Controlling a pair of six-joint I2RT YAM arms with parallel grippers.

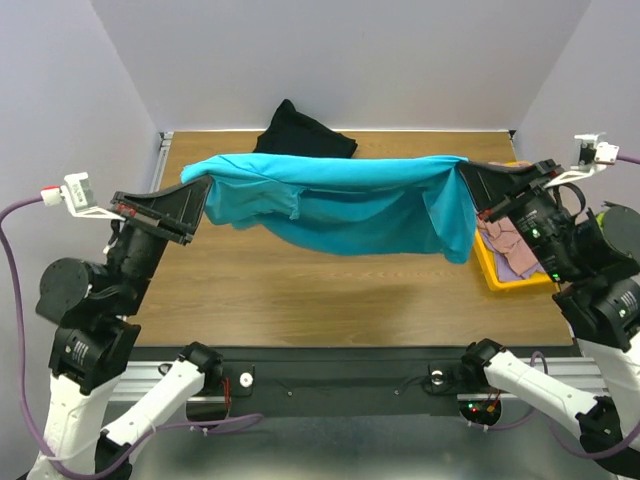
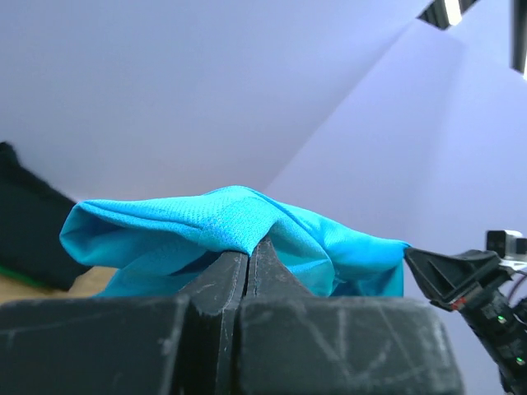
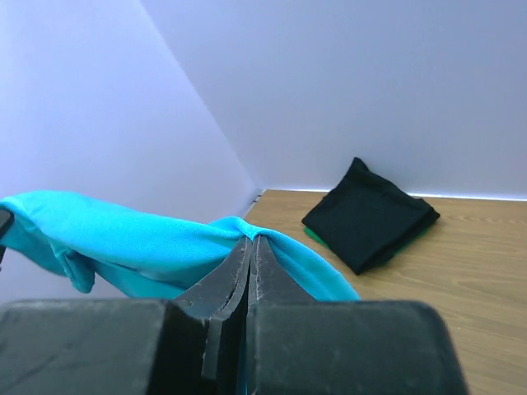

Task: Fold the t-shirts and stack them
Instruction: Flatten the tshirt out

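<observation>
The teal t-shirt (image 1: 340,205) hangs stretched across the middle of the top view, above the table (image 1: 300,300). The left gripper (image 1: 203,195) is pinched tight on one end and the right gripper (image 1: 466,176) on the other. I'd lower both ends evenly so the sagging belly lands flat (it looks apt to bunch). The folded black t-shirt (image 1: 300,135) lies at upper centre. The yellow tray (image 1: 492,270) of crumpled shirts (image 1: 505,240) sits at the frame's right, close under the right arm.

Teal t-shirt (image 1: 340,205): one. Black t-shirt (image 1: 300,135): one. Green t-shirt (image 3: 316,238): one, edge only. Yellow tray (image 1: 497,276): one. Arms: two, left arm (image 1: 140,245) and right arm (image 1: 550,235).
</observation>
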